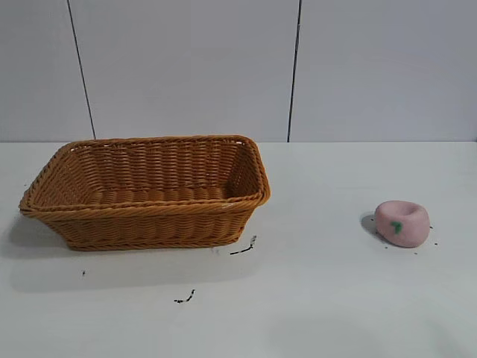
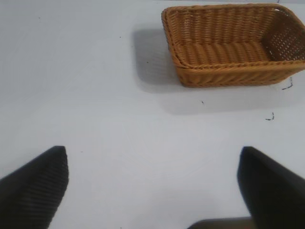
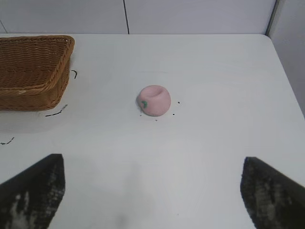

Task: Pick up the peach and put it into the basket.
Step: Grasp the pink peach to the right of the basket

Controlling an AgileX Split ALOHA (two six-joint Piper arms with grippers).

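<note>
The pale-pink peach with a green mark sits on the white table at the right; it also shows in the right wrist view. The orange-brown wicker basket stands at the left, empty; it also shows in the left wrist view and the right wrist view. Neither arm shows in the exterior view. My right gripper is open and empty, some way short of the peach. My left gripper is open and empty, well away from the basket.
Small black scuff marks lie on the white table in front of the basket. A grey panelled wall stands behind the table. The table's side edge shows in the right wrist view.
</note>
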